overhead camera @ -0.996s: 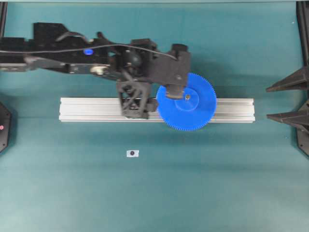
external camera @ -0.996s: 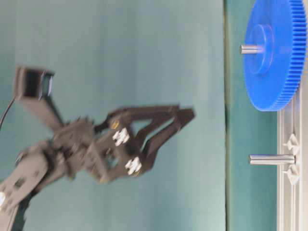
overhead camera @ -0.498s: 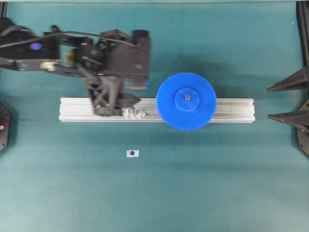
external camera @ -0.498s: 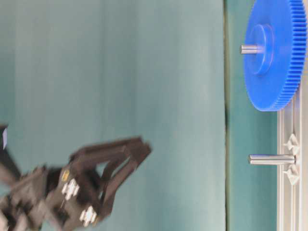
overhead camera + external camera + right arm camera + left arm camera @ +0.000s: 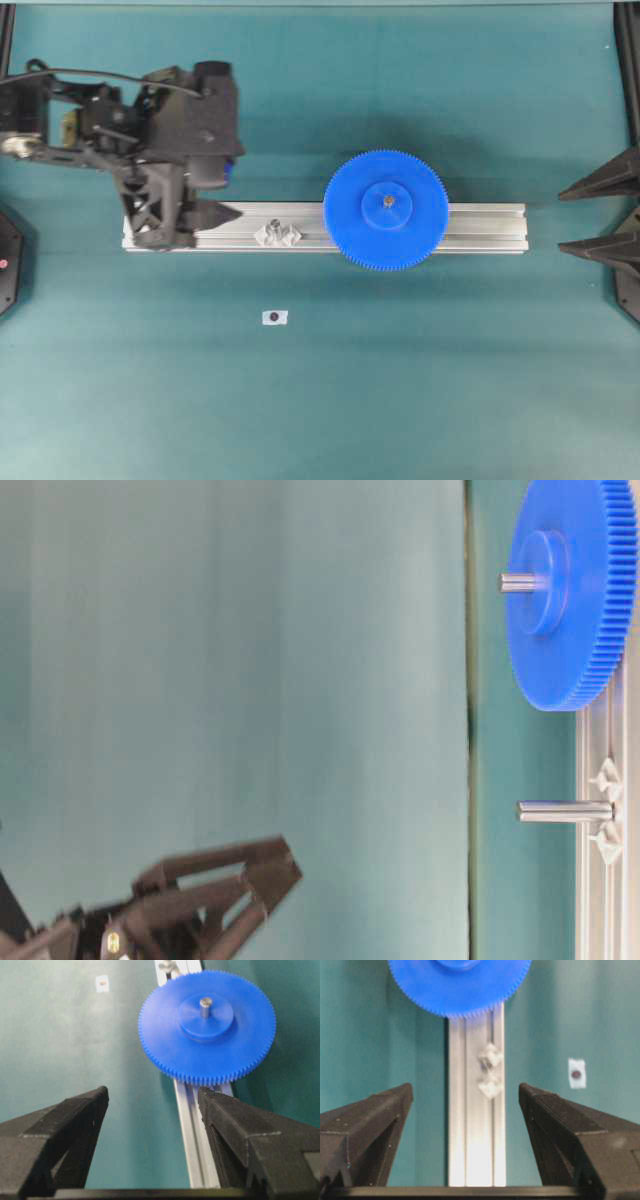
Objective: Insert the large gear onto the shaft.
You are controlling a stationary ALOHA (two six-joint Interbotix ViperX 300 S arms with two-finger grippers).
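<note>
Large gear (image 5: 385, 210) seated on shaft (image 5: 387, 201); left gripper (image 5: 185, 213), wide open and empty, has withdrawn to frame left, insertion apparently complete

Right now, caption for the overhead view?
Large gear seated on its shaft; left gripper open, empty.

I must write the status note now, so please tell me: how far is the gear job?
Done: the large gear sits on the shaft, whose tip shows through the hub. In hand: nothing; the left end effector is open and empty over the rail's far end, the right end effector open. Left: apparently nothing.
</note>
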